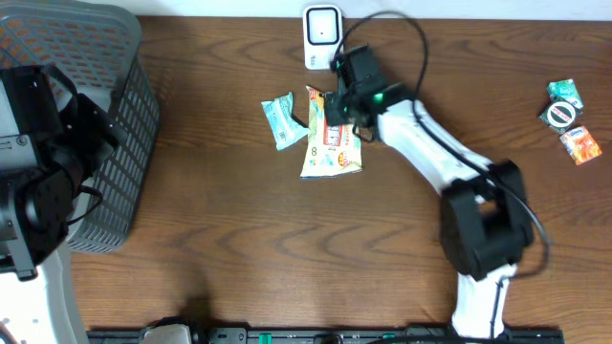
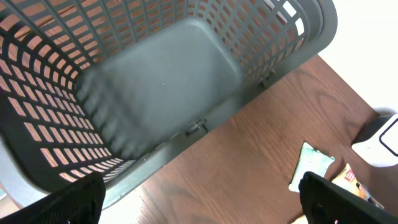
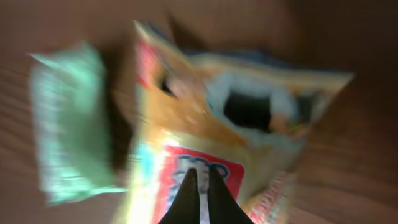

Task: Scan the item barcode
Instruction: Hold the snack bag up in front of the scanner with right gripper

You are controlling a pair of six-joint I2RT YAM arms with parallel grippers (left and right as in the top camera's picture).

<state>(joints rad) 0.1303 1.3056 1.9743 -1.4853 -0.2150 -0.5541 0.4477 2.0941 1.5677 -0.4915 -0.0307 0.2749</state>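
1. Your right hand (image 1: pixel 337 103), fingers pressed shut, moves through the air above the snack packet (image 1: pixel 333 148) at the end nearest the scanner (image 1: pixel 323 36). This packet is the item to be scanned, and it lies on the dark wood-grain desk (image 1: pixel 287 248) just in front of the scanner. The wrist view is too blurred to tell whether any wrapper is pinched between the fingers.
2. The hand seems on its way to the other end so the packet can be lifted by its seam and its printed face turned to the scanner's window.
3. The packet is a glossy, crinkled orange pouch with a red label and flat sealed ends. Expect it to sag and bend when raised.
4. A small pale-green wrapper (image 1: pixel 281 121), soft and pillow-shaped, lies just beside the packet, also in front of the scanner.
5. Your left hand (image 2: pixel 202 199) is spread wide and holds nothing. It hangs over the grey basket (image 1: pixel 124 143), well apart from the scanner and likely parked clear of the work.
6. The basket is moulded plastic, with slotted lattice walls and a smooth floor.
7. A few small wrapped items (image 1: pixel 569 117) sit well apart from the scanner, on the side opposite the basket.
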